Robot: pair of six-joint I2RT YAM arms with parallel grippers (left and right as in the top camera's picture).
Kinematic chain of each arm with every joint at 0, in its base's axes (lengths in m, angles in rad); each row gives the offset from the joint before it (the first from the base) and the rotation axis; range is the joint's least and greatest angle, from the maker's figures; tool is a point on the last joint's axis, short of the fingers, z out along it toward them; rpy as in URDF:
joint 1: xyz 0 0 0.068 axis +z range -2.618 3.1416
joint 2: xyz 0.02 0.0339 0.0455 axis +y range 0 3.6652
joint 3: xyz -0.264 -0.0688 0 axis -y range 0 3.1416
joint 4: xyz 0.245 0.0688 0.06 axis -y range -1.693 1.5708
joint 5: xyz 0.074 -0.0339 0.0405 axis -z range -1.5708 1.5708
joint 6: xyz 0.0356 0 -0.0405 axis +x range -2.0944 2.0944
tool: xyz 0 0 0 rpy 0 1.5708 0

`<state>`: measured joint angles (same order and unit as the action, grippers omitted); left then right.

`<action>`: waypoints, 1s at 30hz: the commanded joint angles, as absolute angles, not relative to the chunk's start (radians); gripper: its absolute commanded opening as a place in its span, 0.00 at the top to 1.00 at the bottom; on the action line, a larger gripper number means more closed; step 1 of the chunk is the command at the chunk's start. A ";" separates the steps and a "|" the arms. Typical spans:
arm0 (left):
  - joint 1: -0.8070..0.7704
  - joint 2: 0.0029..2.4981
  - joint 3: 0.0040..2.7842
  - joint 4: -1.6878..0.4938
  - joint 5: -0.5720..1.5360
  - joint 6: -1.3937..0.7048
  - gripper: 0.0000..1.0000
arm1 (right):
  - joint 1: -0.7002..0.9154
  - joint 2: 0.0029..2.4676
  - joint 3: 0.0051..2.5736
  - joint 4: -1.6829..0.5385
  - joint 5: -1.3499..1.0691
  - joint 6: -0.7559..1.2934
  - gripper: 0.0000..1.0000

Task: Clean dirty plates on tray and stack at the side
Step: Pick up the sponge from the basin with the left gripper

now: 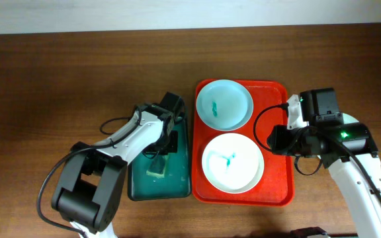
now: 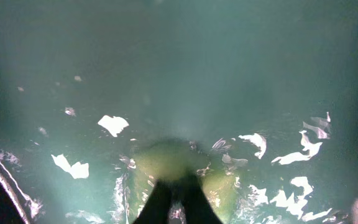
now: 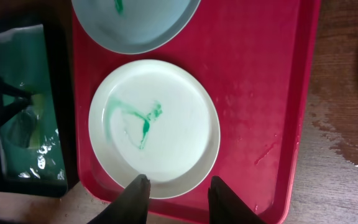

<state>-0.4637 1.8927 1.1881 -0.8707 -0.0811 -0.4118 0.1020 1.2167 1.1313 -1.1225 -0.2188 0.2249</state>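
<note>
My left arm reaches across the brown wooden table (image 1: 45, 86) into the small dark teal-green rectangular tray (image 1: 137, 193). That tray stands just beside the left rim of the red one. My left gripper (image 2: 176, 202) points down into the cloudy teal water there. Its jaws are pressed together, with the tips against the yellow-green sponge (image 2: 166, 163) in the near half of that tray. The water blurs the view, so I cannot tell whether any sponge is caught between my fingers.

Next to the right lies the large red rectangular plastic tray with rounded corners (image 1: 276, 188), its long side running away from me. Two plates rest on it with a thin strip of red between them. The round shallow pale-blue plate (image 1: 224, 104) fills the far half and carries a small teal mark. The round shallow white plate (image 1: 233, 162) fills the near half, and a teal-green smear (image 3: 138, 121) curls across its middle.

Farther right, my right gripper (image 3: 179, 202) hangs at the rim of the white plate, over the right side of the red tray. Its jaws are spread, and a stretch of the plate's rim shows in the gap between the two dark fingers. The fingers do not touch the plate. Beyond the red tray's right rim, wet patches (image 3: 344, 146) shine on the wood.
</note>
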 commanded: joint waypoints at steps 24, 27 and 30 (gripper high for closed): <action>-0.427 1.916 1.234 -1.061 0.109 -0.229 1.00 | 0.111 1.220 1.080 -1.182 -0.217 0.218 0.67; -0.427 1.903 1.333 -1.102 0.098 -0.229 1.00 | 0.111 1.220 1.036 -1.158 -0.217 0.218 0.67; -0.427 1.903 1.338 -1.065 0.011 -0.229 0.72 | 0.111 1.220 1.030 -1.149 -0.218 0.218 0.67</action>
<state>-0.4297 1.9133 1.3212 -1.0740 0.0738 -0.2390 0.1020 1.2167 1.0355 -1.1564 -0.2192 0.2245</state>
